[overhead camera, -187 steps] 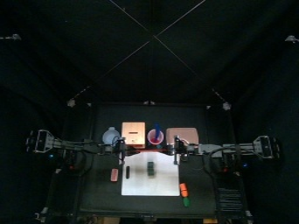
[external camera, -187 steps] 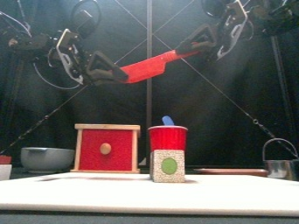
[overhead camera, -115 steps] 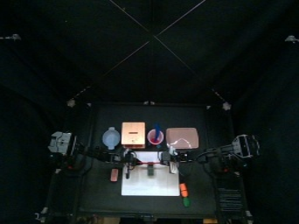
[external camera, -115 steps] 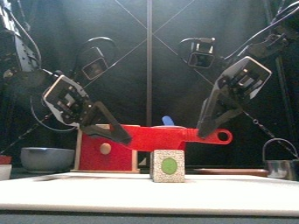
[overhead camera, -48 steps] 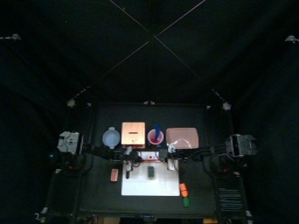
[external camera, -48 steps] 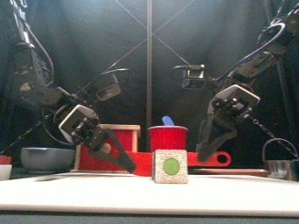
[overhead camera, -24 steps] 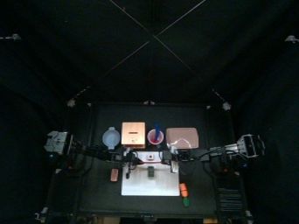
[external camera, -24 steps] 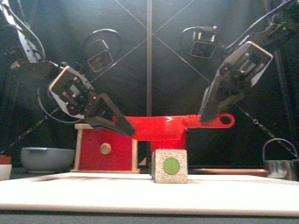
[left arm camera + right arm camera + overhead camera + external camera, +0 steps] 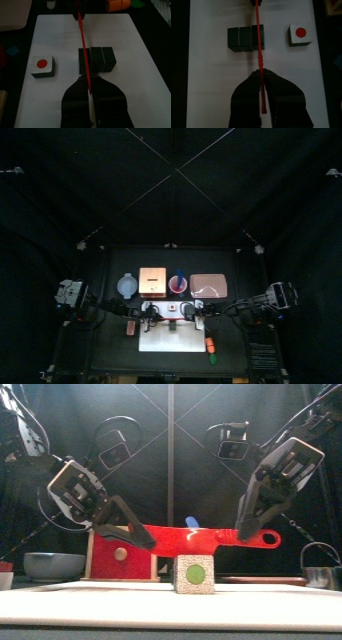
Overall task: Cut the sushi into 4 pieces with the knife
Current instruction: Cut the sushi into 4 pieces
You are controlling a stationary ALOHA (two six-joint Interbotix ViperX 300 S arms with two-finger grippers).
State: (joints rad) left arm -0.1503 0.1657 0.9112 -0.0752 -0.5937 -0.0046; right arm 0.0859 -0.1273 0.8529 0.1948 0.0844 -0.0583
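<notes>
Sushi roll (image 9: 97, 59): a short row of dark green blocks with seams between them. Its front end face is pale and speckled with a green oval at the centre.
Sushi roll, place: middle of the white board (image 9: 94, 609), the row running from the board's front edge toward its back edge.
Loose piece (image 9: 42, 66): one block apart from the row, lying flat toward the board's back edge. Its pale face is turned up and has a red dot.
Red knife (image 9: 201, 536): held level, running left to right across the roll. In the front view no gap shows between the knife and the block below it. In the wrist views the blade lies over the part of the row nearest the loose piece.
Left gripper (image 9: 134, 534): jaws closed tight on the blade end of the red knife.
Right gripper (image 9: 249, 532): jaws closed tight on the handle. The handle's end, with a hole in it, sticks out past them.
Wooden box (image 9: 114, 556): red drawer front, behind the board toward the back edge of the table (image 9: 114, 343).
Red cup (image 9: 201, 550): beside the box, with a blue knife (image 9: 191, 521) standing in it.
Bowl (image 9: 54, 565): blue-grey, left of the box.
Pink tray (image 9: 209, 285): right of the cup.
Metal cutter (image 9: 318, 574): near the table's right edge.
</notes>
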